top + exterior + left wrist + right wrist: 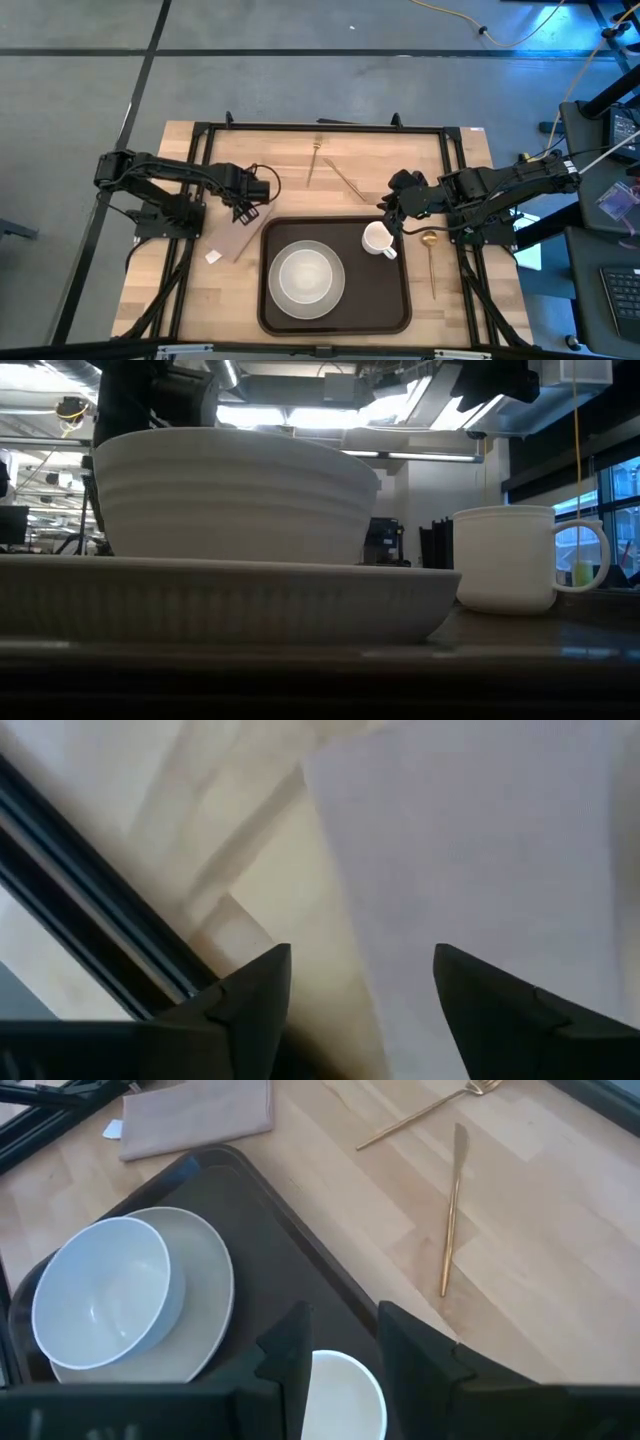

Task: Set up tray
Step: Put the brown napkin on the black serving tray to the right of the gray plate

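Left fingers are hanging open over the napkin; the tray is lying toward the bench's front.

High view: the left gripper (243,207) is hovering just above the napkin (240,232), whose long axis slants along the tray's (395,312) left rim; the right gripper (394,213) is hanging beside the mug (377,240) on the tray's far right corner, so the left arm is nearer the napkin.
Low view: the bowl (232,488) is sitting on the plate (225,600), mug to its right.
Left wrist view: the fingers (255,995) are standing wide, holding nothing, napkin directly beyond them.
Right wrist view: the fingers are standing narrowly parted over the mug, not visibly gripping; knife (452,1210) and fork (420,1113) are lying off-tray.
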Controlling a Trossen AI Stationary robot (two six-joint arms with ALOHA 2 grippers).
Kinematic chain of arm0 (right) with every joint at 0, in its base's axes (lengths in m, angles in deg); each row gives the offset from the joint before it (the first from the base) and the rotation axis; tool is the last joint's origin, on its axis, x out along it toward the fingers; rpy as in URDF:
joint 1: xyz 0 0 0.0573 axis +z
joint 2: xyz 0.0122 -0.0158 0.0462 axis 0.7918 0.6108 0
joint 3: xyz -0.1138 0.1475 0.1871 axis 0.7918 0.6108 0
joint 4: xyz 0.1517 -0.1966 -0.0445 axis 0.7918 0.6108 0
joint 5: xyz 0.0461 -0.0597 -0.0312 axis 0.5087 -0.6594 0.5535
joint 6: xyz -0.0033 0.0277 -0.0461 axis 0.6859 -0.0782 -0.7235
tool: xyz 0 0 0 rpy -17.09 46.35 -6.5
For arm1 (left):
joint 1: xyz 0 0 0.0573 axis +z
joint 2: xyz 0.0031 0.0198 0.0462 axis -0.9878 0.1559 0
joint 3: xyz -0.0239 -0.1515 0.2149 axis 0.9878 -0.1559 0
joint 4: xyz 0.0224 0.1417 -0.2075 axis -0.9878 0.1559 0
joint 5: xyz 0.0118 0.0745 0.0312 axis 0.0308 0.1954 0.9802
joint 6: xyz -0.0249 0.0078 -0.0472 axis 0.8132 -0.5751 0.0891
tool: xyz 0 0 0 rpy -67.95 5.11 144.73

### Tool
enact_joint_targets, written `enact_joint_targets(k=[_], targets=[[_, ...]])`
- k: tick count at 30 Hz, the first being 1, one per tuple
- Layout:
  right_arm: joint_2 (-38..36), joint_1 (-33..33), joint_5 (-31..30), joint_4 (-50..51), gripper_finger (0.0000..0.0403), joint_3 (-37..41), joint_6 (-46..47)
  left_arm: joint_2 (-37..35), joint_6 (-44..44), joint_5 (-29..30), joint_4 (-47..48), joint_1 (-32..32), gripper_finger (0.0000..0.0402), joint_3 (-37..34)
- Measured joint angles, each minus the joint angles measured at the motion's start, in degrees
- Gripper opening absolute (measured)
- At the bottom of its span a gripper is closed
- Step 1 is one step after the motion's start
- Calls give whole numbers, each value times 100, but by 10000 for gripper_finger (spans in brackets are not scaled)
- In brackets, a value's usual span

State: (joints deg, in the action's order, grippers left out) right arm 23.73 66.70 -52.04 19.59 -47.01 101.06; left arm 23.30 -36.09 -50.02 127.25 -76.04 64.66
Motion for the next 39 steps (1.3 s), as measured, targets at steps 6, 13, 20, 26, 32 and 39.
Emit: enact_joint_targets(k=[6,13,20,26,32,39], targets=[[0,1,1,0,117,1,29,0,519,-231,90,0,235,0],[0,2,2,0,117,2,30,0,-612,-446,-340,0,236,0],[0,2,7,0,117,0,45,148,-297,-596,-548,39,234,4],[0,1,7,0,117,0,34,501,-80,-971,-846,37,235,-388],[0,1,7,3,117,1,16,603,266,-1490,-1892,37,235,-1159],[0,0,4,6,117,2,5,540,575,-1549,-2129,37,228,-1476]])
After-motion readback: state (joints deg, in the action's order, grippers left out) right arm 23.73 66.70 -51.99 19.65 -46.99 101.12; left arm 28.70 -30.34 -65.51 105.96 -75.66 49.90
